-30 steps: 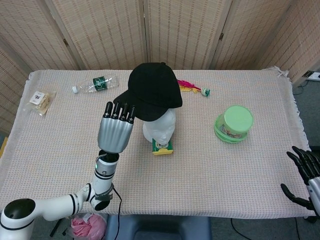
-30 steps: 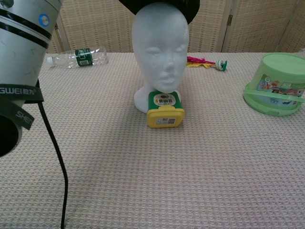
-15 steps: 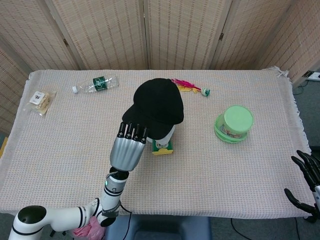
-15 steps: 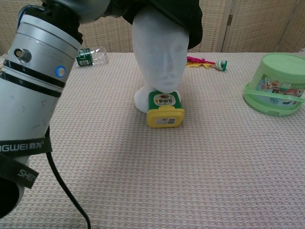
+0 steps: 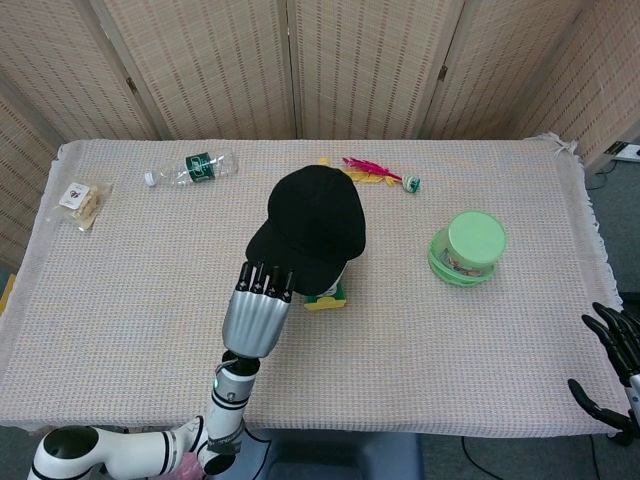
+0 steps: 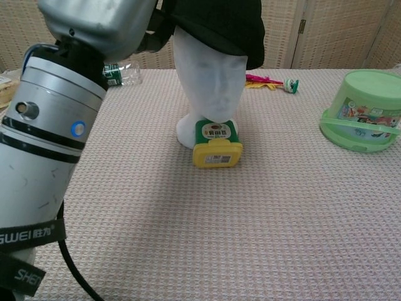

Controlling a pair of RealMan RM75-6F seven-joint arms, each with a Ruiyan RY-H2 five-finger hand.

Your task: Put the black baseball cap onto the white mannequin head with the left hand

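Observation:
The black baseball cap (image 5: 310, 222) sits over the white mannequin head (image 6: 210, 84) at the table's middle and covers it down to the brow. From the head view almost nothing of the mannequin shows under the cap (image 6: 220, 25). My left hand (image 5: 258, 312) reaches in from the near side, and its dark fingertips (image 5: 266, 280) grip the cap's brim at the left front. In the chest view that hand (image 6: 103, 22) fills the upper left, against the brim. My right hand (image 5: 610, 362) hangs off the table's near right corner, fingers spread, holding nothing.
A green and yellow box (image 6: 217, 144) lies against the mannequin's base. A green lidded tub (image 5: 467, 247) stands to the right. A plastic bottle (image 5: 190, 167) and a snack packet (image 5: 78, 198) lie at the far left, and a pink feathered toy (image 5: 380, 174) lies behind the mannequin.
The cap has come down from above the mannequin's crown and now sits low over it. My left hand moved right and nearer with the brim. The right hand barely moved.

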